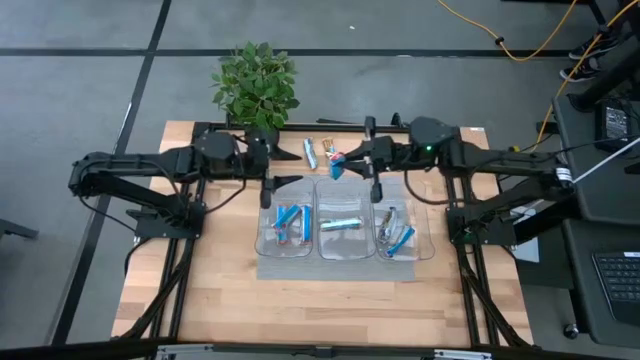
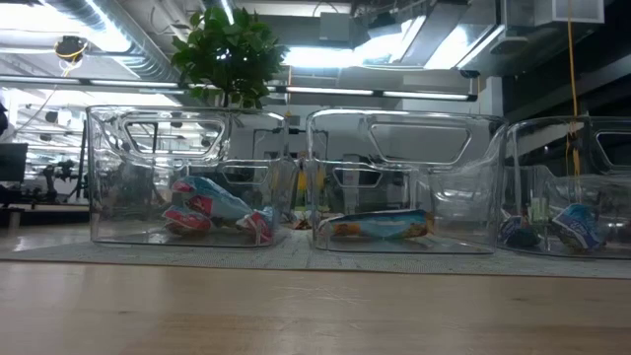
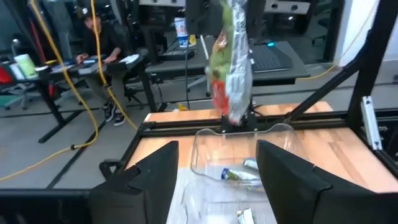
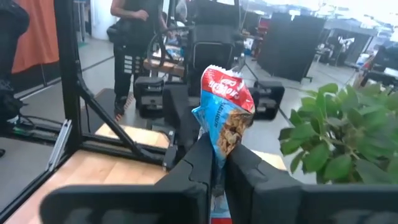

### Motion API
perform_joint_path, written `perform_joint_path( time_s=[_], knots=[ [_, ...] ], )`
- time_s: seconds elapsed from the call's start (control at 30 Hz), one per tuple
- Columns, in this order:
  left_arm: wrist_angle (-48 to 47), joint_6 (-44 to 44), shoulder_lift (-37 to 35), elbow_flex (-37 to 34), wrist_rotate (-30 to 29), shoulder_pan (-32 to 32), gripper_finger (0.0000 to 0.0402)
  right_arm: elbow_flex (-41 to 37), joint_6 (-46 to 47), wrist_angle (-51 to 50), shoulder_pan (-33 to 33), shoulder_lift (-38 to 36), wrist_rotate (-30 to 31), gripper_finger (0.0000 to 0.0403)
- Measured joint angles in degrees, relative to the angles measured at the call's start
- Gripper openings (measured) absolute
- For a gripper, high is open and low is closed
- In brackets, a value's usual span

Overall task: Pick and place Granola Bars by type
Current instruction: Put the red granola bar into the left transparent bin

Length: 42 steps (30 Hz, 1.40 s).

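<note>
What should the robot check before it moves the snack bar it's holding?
1. Grip: the right end effector is shut around the middle of the blue bar. Ok.
2. Bar lifted off the table: it hangs above the bins in the left wrist view. Ok.
3. The other arm is out of the way: the left end effector is open and close by, facing the bar. Cannot tell.
4. The right bin is chosen: the middle bin holds one bluish bar, but its type can't be read. Cannot tell.
5. The loose bars are out of the path: they lie beyond the bins. Ok.
</note>
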Motion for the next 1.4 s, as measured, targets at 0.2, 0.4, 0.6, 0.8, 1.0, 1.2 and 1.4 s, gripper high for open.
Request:
perform_joint_path(
  time_s=[0.2,0.4,0.6,0.8,1.0,1.2,1.4],
  knots=[
    [4.95,-0.11,1.89,-0.01,3.56,0.0,0.0246,-0.02,-0.09,6.29,0.04,3.33,0.0,0.0012],
    [9.06,-0.18,2.44,-0.02,4.02,0.03,0.0264,-0.04,-0.19,11.21,0.02,5.63,0.02,0.0028],
    [11.05,-0.21,2.47,-0.02,6.4,0.09,0.0265,-0.04,-0.21,15.53,0.02,6.82,0.0,0.0016],
    [13.3,-0.5,3.05,-0.02,5.94,0.11,0.0265,-0.07,-0.2,19.31,0.02,6.84,-0.02,0.0018],
    [17.25,-1.37,6.36,-0.02,5.88,0.11,0.0265,-0.07,0.19,21.19,0.02,6.84,-0.07,0.0027],
    [23.1,-2.0,9.1,-0.02,5.88,0.11,0.0258,-0.06,0.08,21.12,0.04,6.84,-1.62,0.0011],
    [23.11,-4.32,9.31,-0.02,5.88,1.72,0.0206,-0.06,0.03,20.89,0.11,6.84,-1.59,0.0035]
  ],
)
